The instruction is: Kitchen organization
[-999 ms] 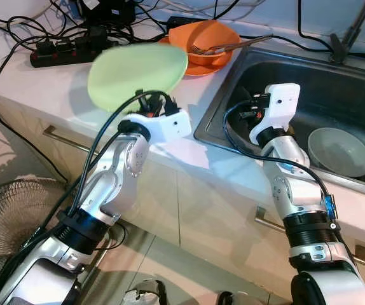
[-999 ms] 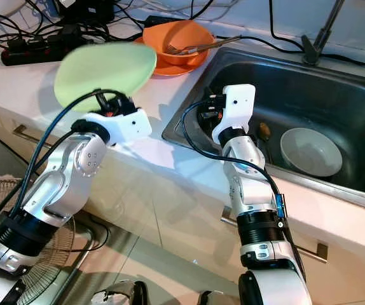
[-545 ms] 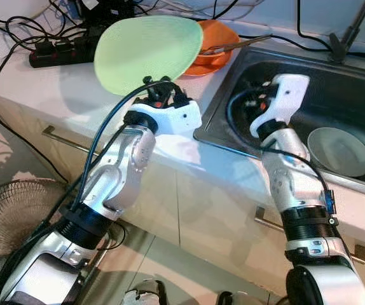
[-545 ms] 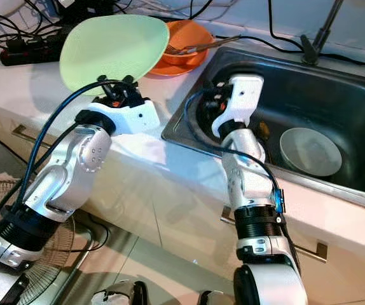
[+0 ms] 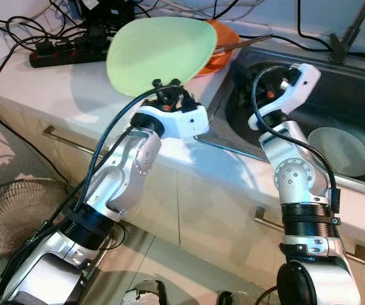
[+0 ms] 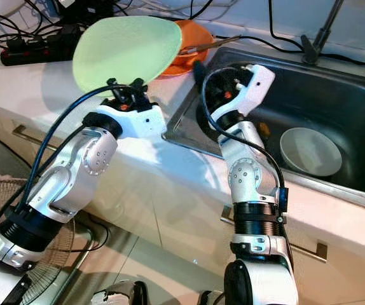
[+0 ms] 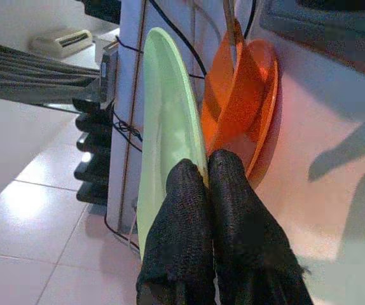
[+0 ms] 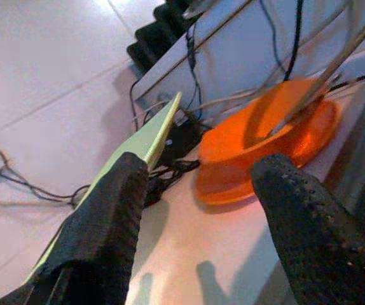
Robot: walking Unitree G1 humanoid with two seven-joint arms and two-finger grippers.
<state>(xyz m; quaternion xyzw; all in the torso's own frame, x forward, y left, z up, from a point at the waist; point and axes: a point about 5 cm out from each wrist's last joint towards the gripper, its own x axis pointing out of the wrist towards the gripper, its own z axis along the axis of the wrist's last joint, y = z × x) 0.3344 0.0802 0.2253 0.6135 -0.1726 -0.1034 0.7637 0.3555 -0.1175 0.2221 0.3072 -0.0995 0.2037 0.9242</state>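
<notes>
A light green plate [image 5: 160, 54] is held up on edge above the white counter [image 5: 55, 95], with my left gripper [image 7: 206, 166] shut on its lower rim. Just behind the plate stands an orange bowl [image 8: 265, 146] on an orange plate, with a fork [image 5: 249, 42] lying in it. My right gripper [image 8: 201, 171] hovers open over the left edge of the steel sink [image 5: 360, 70], pointing toward the orange bowl with nothing between its fingers. A white bowl [image 5: 338, 149] lies in the sink basin.
A black power strip [image 5: 68, 51] and tangled cables lie at the back left of the counter. A dark tap stem [image 5: 348, 32] rises behind the sink. A floor fan [image 5: 11, 210] stands low on the left beside the cabinet drawers.
My left arm has carried the green plate to the right, so it now covers part of the orange bowl. My right wrist has risen and swung toward that bowl.
</notes>
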